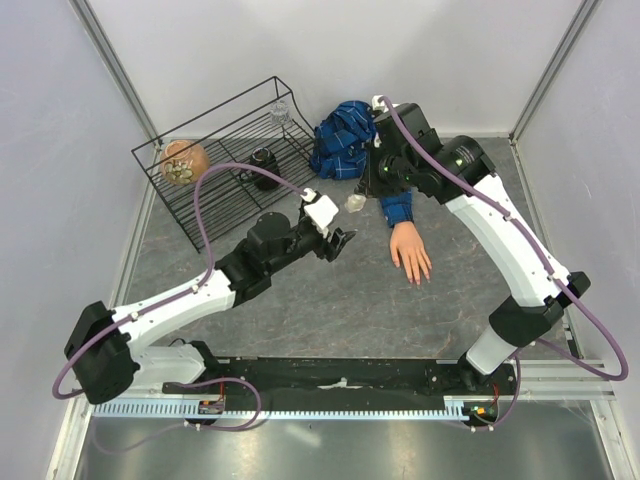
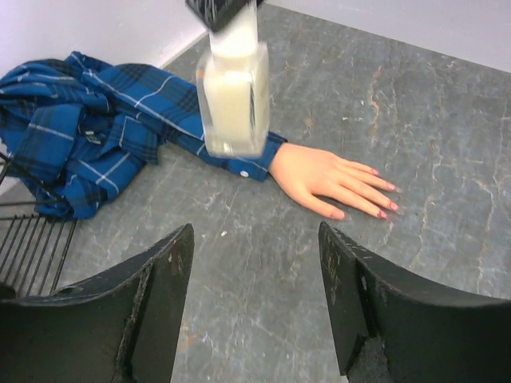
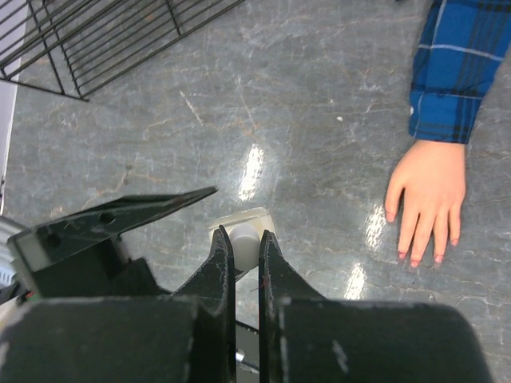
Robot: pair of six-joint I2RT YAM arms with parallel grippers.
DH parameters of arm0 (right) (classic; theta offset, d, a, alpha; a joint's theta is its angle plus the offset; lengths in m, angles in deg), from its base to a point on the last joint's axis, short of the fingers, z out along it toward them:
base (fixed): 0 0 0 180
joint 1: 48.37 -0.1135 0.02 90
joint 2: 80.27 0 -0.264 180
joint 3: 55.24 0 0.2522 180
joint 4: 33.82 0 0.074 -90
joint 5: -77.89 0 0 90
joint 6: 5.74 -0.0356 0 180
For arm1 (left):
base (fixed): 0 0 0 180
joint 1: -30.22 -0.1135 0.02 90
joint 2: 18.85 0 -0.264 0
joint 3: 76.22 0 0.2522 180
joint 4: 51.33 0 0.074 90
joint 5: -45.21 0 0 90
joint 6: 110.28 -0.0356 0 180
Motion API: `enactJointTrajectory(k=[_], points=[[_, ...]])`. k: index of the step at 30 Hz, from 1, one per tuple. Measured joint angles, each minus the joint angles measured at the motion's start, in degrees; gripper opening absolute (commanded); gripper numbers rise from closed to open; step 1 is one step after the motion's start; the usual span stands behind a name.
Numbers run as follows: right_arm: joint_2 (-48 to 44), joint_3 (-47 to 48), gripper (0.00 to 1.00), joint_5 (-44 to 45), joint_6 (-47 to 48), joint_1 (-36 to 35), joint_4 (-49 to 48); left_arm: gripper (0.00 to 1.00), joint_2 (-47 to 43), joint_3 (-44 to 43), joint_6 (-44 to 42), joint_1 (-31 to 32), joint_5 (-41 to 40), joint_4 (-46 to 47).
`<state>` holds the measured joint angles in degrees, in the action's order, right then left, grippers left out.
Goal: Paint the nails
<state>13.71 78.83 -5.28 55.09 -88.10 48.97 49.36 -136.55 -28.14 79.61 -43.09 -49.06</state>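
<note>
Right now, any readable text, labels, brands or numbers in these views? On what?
None readable in any view.
bottle: blurred, no label legible.
dark jar in the wire rack: too small to tell.
small tag at the left arm's base: too small to read.

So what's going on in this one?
The right fingers are shut on the white cap of a small clear bottle, holding it off the table in front of the left fingers, which stand open around nothing. The mannequin hand lies flat nearby in its plaid sleeve; nothing touches the nails.
</note>
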Motion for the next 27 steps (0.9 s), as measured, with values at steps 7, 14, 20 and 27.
enactJointTrajectory(k=[7,14,20,27], points=[[0.0,0.0,0.0,-3.5,0.8,1.1,1.2,0.7,3.7,-1.2,-0.2,0.0,0.3,5.7],[0.0,0.0,0.0,-5.7,1.0,2.3,1.4,0.67,5.2,-1.4,-0.2,0.0,1.2,10.2],[0.0,0.0,0.0,-6.0,1.0,2.8,1.4,0.72,5.4,-1.5,0.1,0.0,1.5,12.2],[0.0,0.1,0.0,-7.4,0.4,3.1,1.4,0.71,5.2,0.0,0.2,0.0,1.5,16.5]])
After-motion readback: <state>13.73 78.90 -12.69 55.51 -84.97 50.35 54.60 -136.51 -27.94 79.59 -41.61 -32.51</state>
